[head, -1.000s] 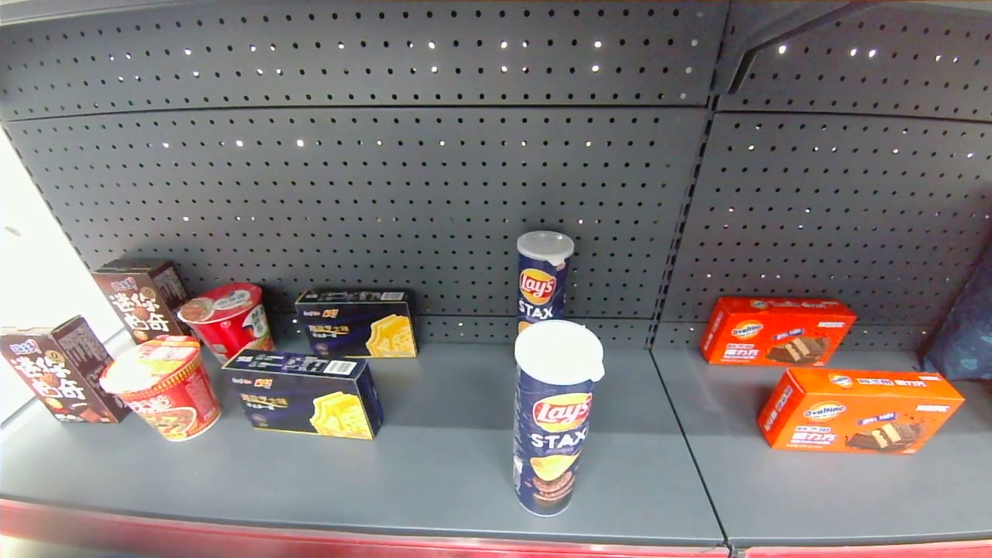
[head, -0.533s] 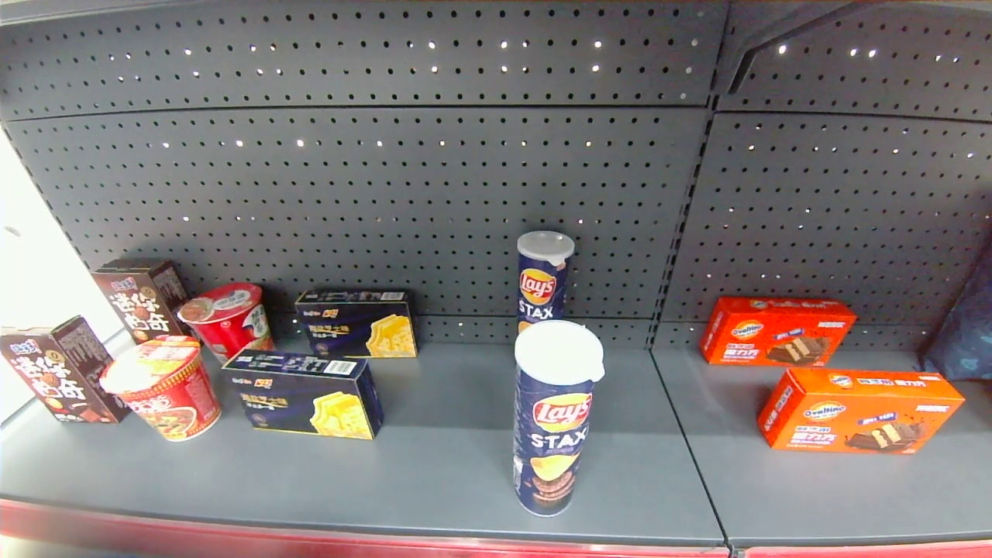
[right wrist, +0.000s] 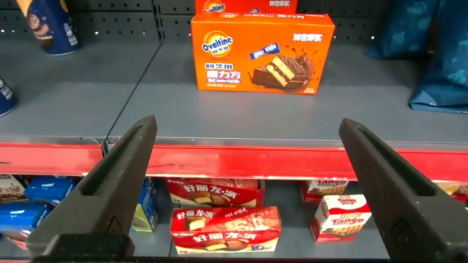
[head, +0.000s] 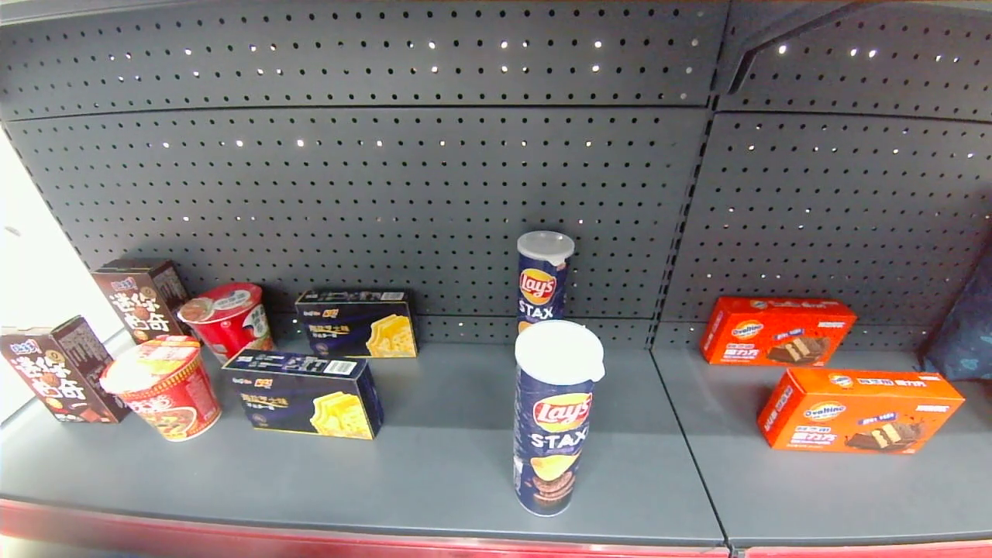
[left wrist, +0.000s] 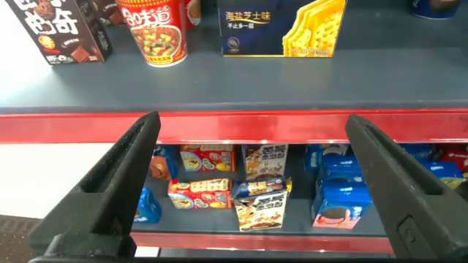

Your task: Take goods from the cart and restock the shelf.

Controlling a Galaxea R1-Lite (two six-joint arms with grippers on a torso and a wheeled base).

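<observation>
Both claws gape wide, empty, before the red-edged grey metal shelf [head: 434, 457]: left gripper [left wrist: 252, 120] facing a dark-blue cracker box [left wrist: 281, 28], right gripper [right wrist: 248, 123] facing an orange wafer box [right wrist: 262, 51]. Farther along, a tall navy chip can [head: 554, 418] stands upright mid-shelf.

Grey pegboard wall [head: 372, 194]; bright glare [head: 31, 256] at left.
</observation>
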